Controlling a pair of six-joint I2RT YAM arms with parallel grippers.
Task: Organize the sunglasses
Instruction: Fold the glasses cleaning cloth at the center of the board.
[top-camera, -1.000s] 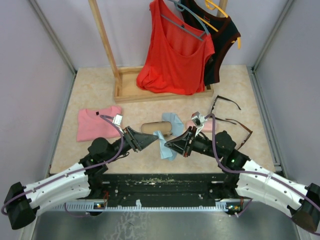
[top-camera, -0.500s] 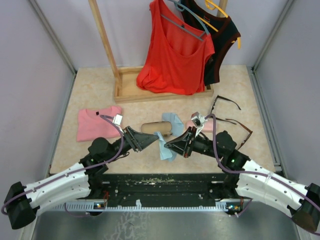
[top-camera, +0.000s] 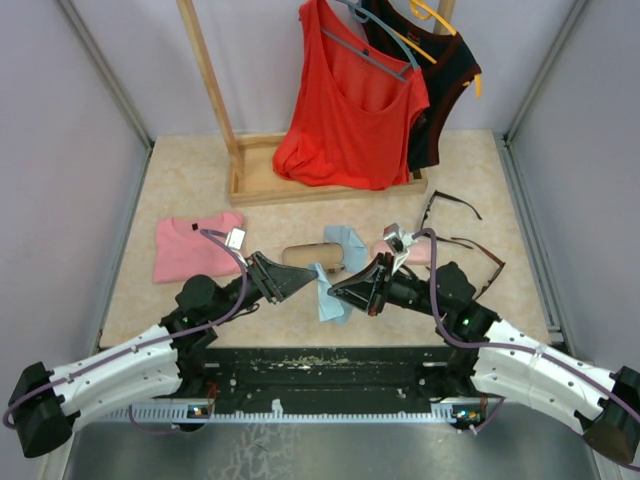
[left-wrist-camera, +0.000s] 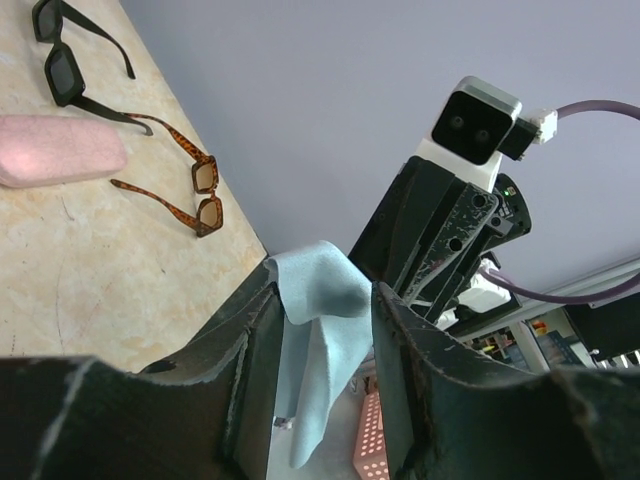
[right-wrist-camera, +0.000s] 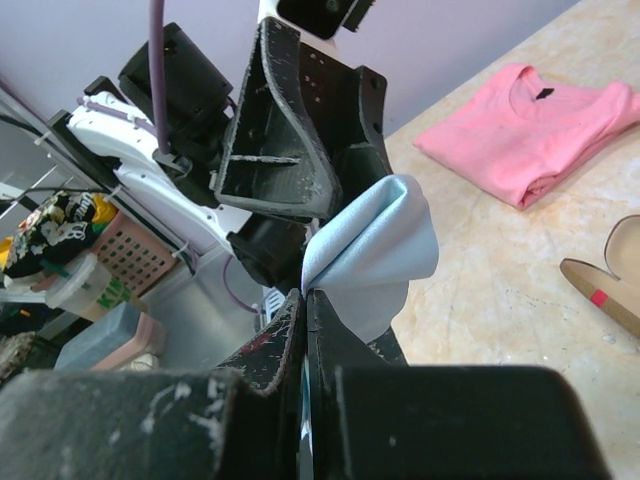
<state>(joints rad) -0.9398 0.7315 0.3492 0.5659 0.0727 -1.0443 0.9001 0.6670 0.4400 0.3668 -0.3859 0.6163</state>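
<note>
Two pairs of sunglasses lie on the table at the right: the black pair (top-camera: 447, 205) (left-wrist-camera: 60, 55) and the reddish-brown pair (top-camera: 480, 262) (left-wrist-camera: 196, 190). Neither gripper is near them. Above the table's front, my right gripper (top-camera: 337, 292) (right-wrist-camera: 305, 296) is shut on a corner of a light blue cloth (top-camera: 328, 297) (right-wrist-camera: 378, 250). My left gripper (top-camera: 306, 282) (left-wrist-camera: 326, 300) faces it, its jaws apart, with the cloth (left-wrist-camera: 318, 340) hanging loose between the fingers.
A pink case (top-camera: 412, 252) (left-wrist-camera: 55, 150) lies beside the sunglasses. A brown case (top-camera: 308, 254) (right-wrist-camera: 610, 275) lies open behind the grippers, with more blue cloth (top-camera: 347, 243) by it. A folded pink shirt (top-camera: 195, 246) (right-wrist-camera: 530, 130) is at the left. A wooden clothes rack (top-camera: 262, 180) with hanging tops stands at the back.
My left jaws have spread wider around the cloth. Both arms and the cloth have stayed almost in place; the right gripper kept its hold.
</note>
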